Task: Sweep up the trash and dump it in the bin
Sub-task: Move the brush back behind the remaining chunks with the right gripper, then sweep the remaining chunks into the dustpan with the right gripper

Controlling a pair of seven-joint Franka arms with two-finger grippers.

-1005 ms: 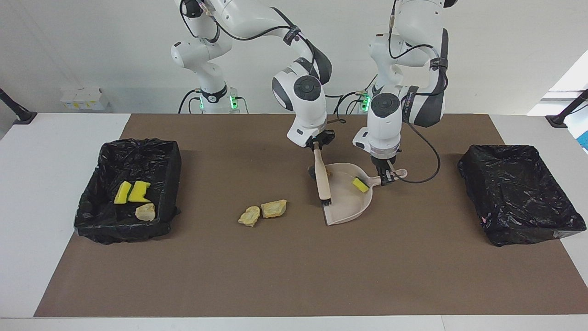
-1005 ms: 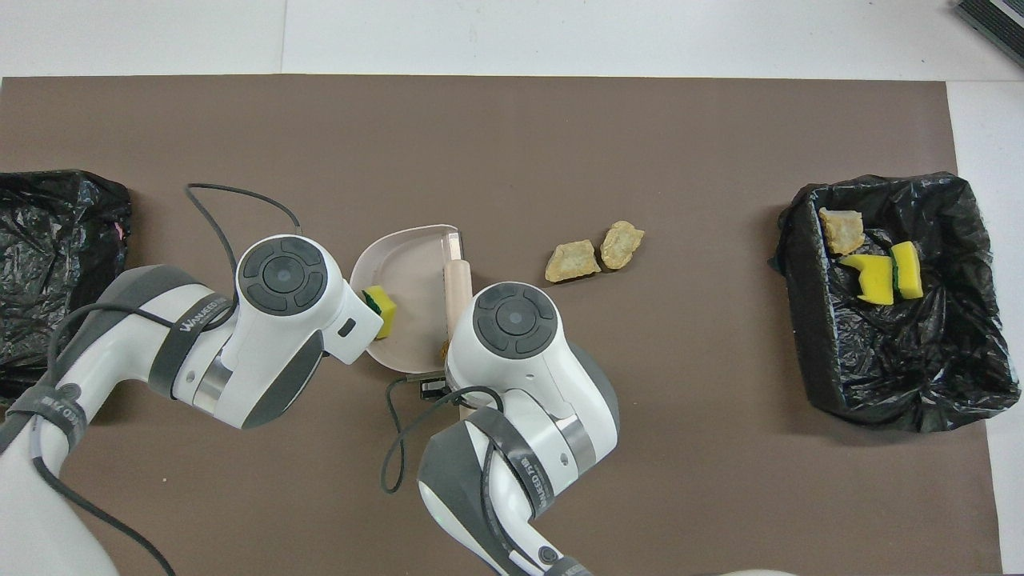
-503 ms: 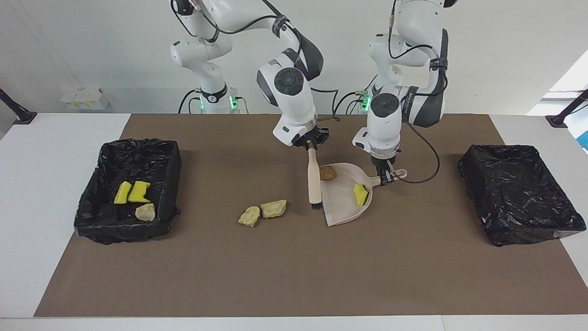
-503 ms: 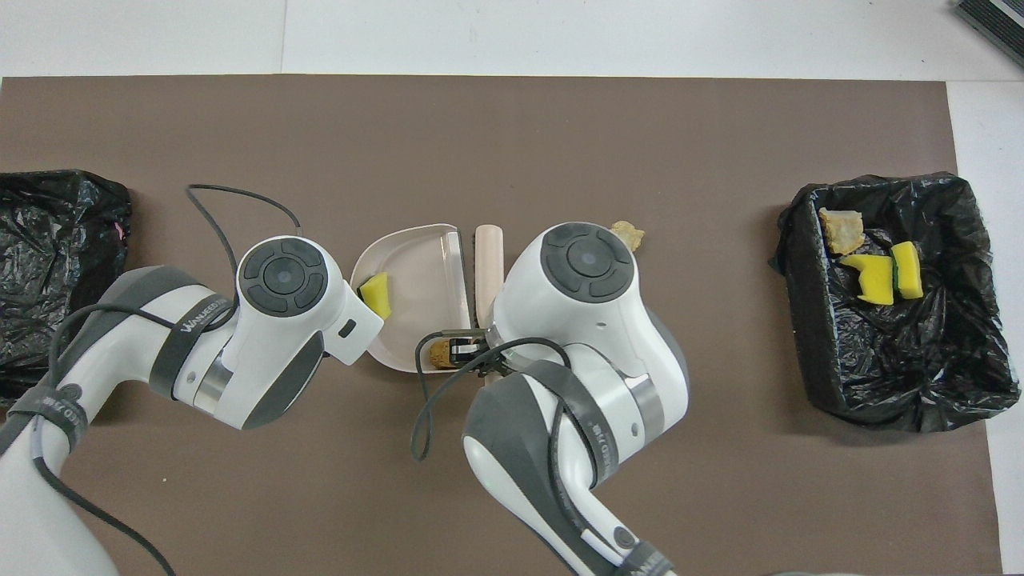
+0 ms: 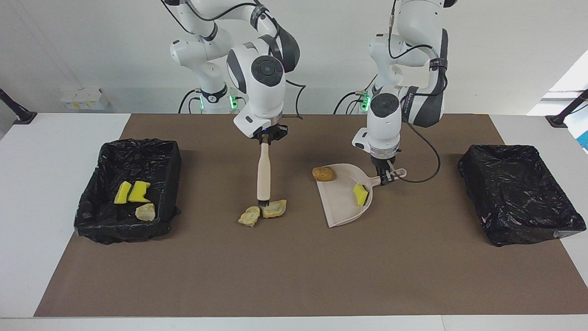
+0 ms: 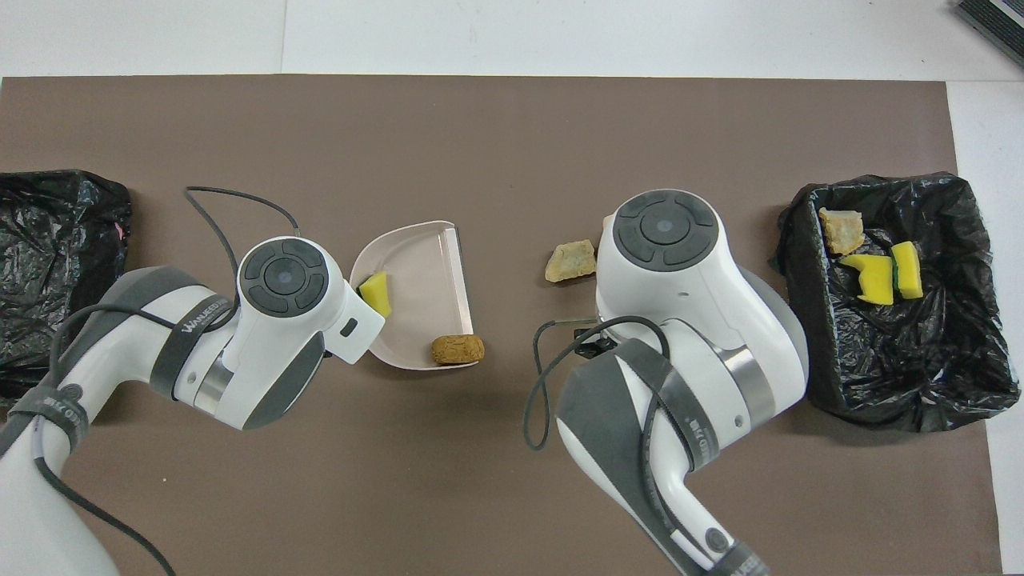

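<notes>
Right claw (image 5: 265, 141) grips the brush (image 5: 263, 177), left claw (image 5: 387, 176) the dustpan (image 5: 342, 202), over a brown mat (image 5: 294, 266)

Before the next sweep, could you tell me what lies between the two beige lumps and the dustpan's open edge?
Nothing: between the beige lumps and the dustpan only bare brown mat shows, clearest in the facing view.

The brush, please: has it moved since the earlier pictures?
Yes. The brush, held by the right tool, has left the dustpan and gone toward the bin with trash in it; its bristles don't touch the two beige lumps yet.
</notes>
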